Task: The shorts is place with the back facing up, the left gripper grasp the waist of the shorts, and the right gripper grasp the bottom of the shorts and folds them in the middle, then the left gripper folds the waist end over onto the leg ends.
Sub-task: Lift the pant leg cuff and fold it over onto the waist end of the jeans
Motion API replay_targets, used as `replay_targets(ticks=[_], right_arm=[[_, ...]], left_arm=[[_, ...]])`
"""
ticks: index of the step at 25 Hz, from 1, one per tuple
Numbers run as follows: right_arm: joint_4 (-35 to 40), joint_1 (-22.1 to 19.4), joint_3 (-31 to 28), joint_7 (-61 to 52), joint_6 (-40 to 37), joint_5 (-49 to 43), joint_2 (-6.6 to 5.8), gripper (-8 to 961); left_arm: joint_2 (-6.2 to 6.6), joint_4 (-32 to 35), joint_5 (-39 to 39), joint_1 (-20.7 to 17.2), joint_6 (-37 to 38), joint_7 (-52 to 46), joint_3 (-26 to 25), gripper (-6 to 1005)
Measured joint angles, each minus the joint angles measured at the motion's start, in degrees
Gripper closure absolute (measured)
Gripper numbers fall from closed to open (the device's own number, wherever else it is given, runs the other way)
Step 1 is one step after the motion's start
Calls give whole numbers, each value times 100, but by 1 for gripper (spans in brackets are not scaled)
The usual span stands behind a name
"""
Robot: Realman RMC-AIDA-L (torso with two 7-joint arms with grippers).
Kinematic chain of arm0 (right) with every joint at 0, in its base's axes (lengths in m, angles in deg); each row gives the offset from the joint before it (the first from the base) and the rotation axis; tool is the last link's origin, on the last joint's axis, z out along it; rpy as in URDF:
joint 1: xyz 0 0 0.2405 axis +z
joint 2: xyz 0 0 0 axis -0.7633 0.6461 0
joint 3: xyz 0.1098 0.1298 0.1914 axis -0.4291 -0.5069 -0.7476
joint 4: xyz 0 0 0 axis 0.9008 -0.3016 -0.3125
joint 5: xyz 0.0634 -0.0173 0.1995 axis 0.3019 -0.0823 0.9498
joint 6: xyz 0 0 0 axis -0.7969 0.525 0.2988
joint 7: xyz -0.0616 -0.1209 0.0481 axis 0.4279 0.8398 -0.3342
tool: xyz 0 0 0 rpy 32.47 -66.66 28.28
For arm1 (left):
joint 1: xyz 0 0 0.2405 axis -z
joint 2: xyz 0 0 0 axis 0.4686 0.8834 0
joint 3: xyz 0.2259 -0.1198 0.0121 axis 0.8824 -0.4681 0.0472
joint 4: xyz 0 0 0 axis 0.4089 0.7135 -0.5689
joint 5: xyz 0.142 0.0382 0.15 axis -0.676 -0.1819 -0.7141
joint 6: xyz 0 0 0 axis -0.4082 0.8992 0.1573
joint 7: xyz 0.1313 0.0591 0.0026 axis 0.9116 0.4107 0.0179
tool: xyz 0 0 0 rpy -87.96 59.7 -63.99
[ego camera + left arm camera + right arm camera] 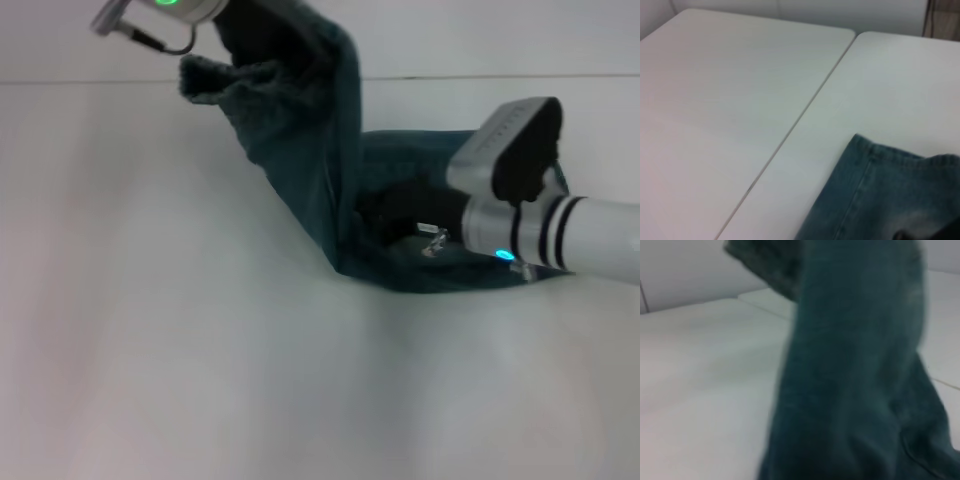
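The shorts are blue-green denim, lifted at one end and draped down to the table. The puckered waist of the shorts hangs at the top left, held up by my left gripper, which is shut on it and mostly hidden by cloth. The rest of the denim lies flat on the table at centre right. My right gripper, black with a white sticker, rests low on that flat part. The bottom of the shorts is hidden under the arm. Denim fills a corner of the left wrist view and hangs close in the right wrist view.
A seam runs between two white table tops. The right arm's white-silver wrist reaches in from the right edge. Bare white table surface lies left of and in front of the shorts.
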Motion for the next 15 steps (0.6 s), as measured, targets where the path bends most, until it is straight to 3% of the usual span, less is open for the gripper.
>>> replay_targets(ticks=[8,11,15], right_arm=[[-293,268,10,203,-67,-67,9,952],[-222,8,-22,295,-324,-49,-42,952],[410,-740,-7,107,-1058,-46,-114,952]], left_arm=[[2,-483,-12,383,-130,-23,228,951],[2,-565,-17,394,-232,-21,385,948],[1,-682,-17,396,-374,-15,617,944]])
